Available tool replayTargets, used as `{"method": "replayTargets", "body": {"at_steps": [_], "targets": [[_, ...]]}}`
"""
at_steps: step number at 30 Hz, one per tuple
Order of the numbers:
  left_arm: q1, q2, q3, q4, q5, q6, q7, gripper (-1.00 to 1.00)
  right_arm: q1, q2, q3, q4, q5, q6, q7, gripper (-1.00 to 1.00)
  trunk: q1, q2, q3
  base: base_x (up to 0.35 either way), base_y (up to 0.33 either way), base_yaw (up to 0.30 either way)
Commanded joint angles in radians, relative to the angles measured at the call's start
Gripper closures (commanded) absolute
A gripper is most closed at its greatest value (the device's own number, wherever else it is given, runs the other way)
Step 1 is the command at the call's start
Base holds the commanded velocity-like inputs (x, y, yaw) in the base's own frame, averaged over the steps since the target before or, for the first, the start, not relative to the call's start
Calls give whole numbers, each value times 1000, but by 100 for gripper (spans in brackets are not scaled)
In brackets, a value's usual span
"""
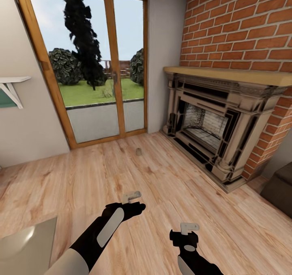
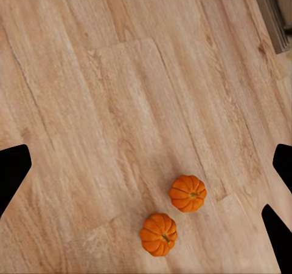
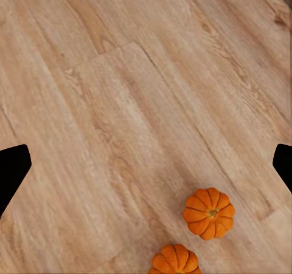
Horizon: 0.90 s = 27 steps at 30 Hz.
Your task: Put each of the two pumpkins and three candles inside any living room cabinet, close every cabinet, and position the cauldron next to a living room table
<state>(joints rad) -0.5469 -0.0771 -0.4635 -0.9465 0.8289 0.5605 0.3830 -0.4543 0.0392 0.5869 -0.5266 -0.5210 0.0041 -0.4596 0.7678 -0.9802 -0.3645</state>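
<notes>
Two small orange pumpkins lie close together on the wooden floor, one beside the other in the left wrist view. The right wrist view shows the same pair, one whole and one cut by the frame edge. My left gripper hangs open above the floor, its black fingers spread wide with nothing between them. My right gripper is open too, with its fingers far apart over bare planks. Both grippers are well above the pumpkins. The cabinet and cauldron are out of view.
A stone fireplace in a brick wall stands ahead on the right, and a wood-framed glass door ahead on the left. A small grey-brown object sits on the floor, too small to identify. Dark furniture is at the right edge, and a pale glossy surface at lower left.
</notes>
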Motion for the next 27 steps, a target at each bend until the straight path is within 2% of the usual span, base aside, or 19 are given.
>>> {"method": "replayTargets", "body": {"at_steps": [1, 6, 15, 27], "targets": [[-1, 0, -1, -1, 10, 1, 10, -100, -1, -1, 8, -1, -8, 0, -8, -100, 0, -1, -1, 128, 54, -49], [-1, 0, -5, -3, 10, 1, 10, -100, -1, -1, 8, -1, -8, 0, -8, -100, 0, -1, -1, 42, 18, -36], [-1, 0, 1, -2, 11, 1, 10, -100, -1, -1, 8, -1, -8, 0, -8, -100, 0, -1, 2, 3, 89, -165], [-1, 0, 1, -2, 11, 1, 10, -100, -1, -1, 8, -1, -8, 1, -8, -100, 0, -1, 3, 32, 77, -10]]}}
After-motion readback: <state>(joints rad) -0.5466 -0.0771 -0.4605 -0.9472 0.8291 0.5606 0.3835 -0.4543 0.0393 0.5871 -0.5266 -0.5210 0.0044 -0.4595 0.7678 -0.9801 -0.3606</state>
